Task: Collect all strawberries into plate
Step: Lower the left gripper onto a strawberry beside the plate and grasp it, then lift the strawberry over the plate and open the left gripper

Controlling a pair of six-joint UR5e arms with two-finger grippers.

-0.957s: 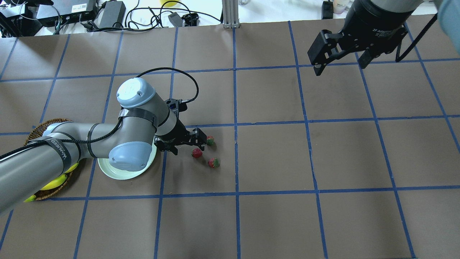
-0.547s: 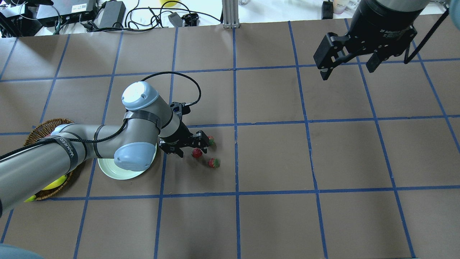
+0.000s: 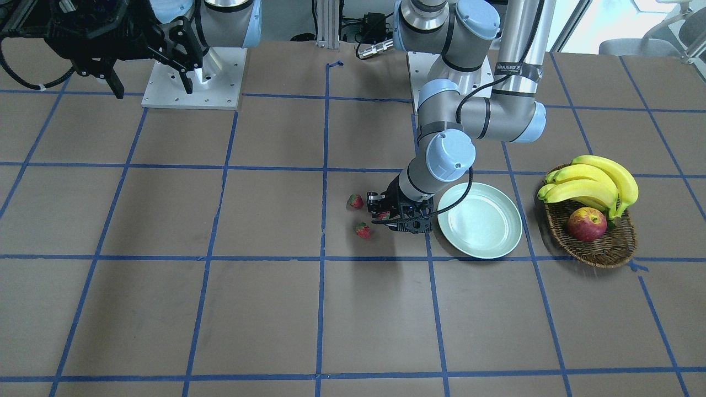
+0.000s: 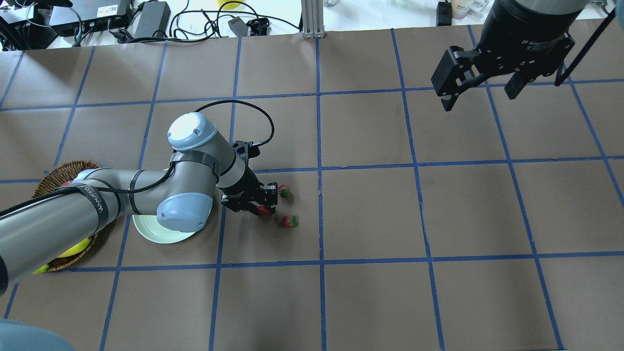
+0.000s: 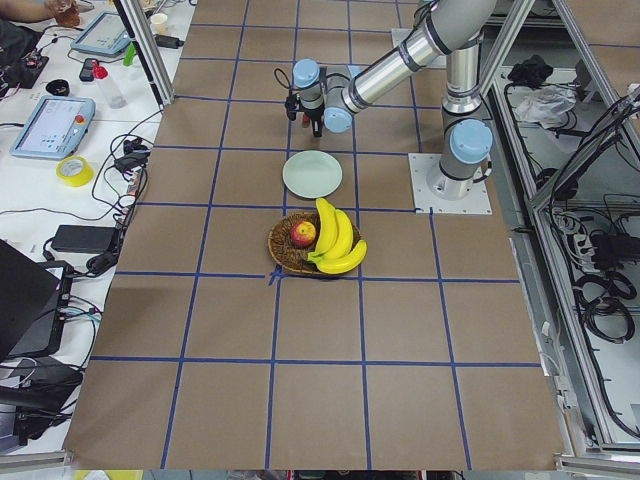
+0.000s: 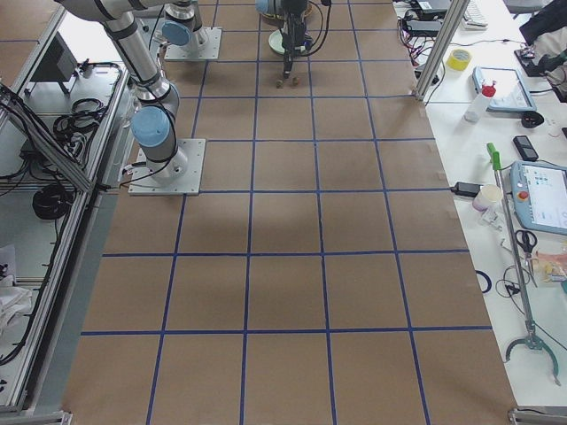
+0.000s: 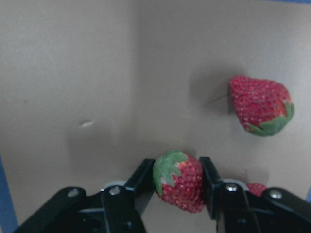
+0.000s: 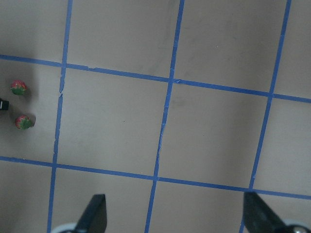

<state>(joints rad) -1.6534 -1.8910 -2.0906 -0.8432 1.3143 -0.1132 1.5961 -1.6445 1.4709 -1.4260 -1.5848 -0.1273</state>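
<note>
left gripper: fingers pressed to both sides of middle strawberry | obstacles: far strawberry just beside the fingertips, near strawberry close by | plate just beside the gripper, dish open from above, left arm's joint over one edge | basket beyond plate | right gripper spread wide, raised, well apart

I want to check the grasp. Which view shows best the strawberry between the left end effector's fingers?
The left wrist-mounted view: the gripped strawberry sits large between both fingers, touched on each side. The overhead view shows only a small red spot; the front-facing view almost nothing; side views are too far.
</note>
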